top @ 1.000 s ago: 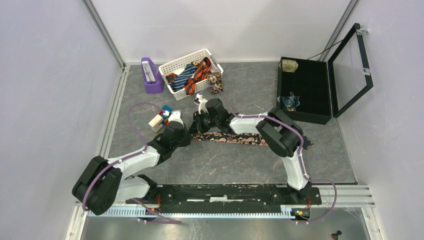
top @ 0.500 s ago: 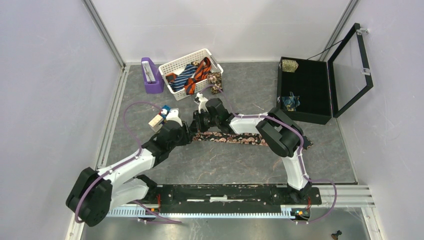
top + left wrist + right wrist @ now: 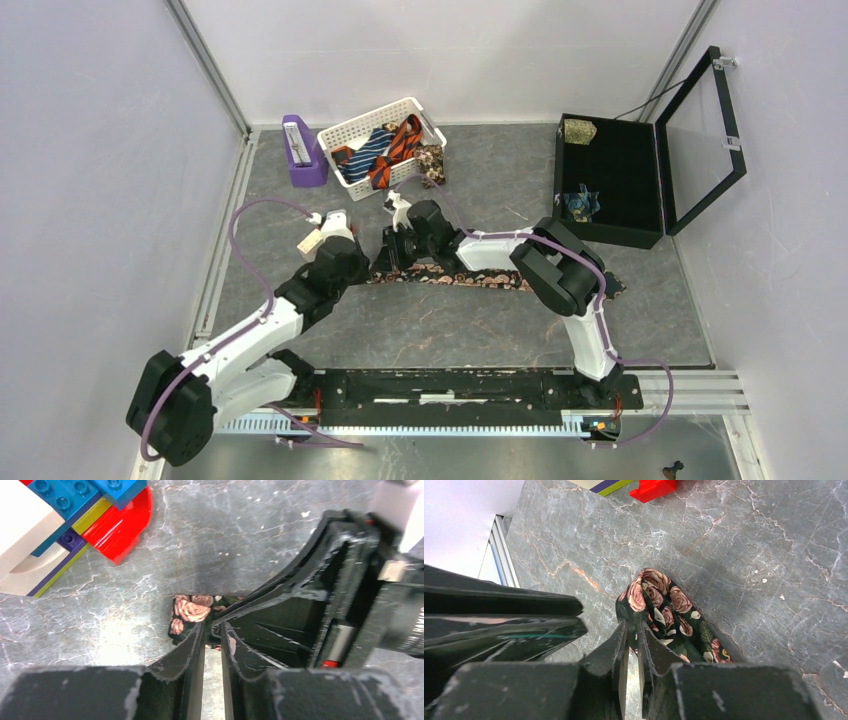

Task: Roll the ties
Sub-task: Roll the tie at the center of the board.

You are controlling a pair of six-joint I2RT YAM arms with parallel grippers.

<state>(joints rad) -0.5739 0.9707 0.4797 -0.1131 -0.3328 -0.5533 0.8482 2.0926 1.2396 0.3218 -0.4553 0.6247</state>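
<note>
A dark tie with pink-cream flowers (image 3: 470, 278) lies flat across the middle of the table. Its left end is folded over; this shows in the left wrist view (image 3: 189, 611) and the right wrist view (image 3: 663, 611). My left gripper (image 3: 368, 268) (image 3: 212, 628) is slightly open above that folded end. My right gripper (image 3: 387, 260) (image 3: 631, 626) is shut on the same end right beside it. Striped ties (image 3: 380, 150) lie in a white basket (image 3: 340, 130). Rolled ties, teal (image 3: 580, 205) and olive-gold (image 3: 578, 130), sit in the black case.
Toy blocks (image 3: 312, 240) (image 3: 115, 525) lie just left of the grippers. A purple box (image 3: 300, 140) stands by the basket. An open black case (image 3: 640, 235) with its lid up is at the right. Walls enclose the back and sides.
My left arm has swung left and up, and its gripper has risen away from the tie's left end. The tie's end has shifted slightly left. The right gripper has barely moved.
</note>
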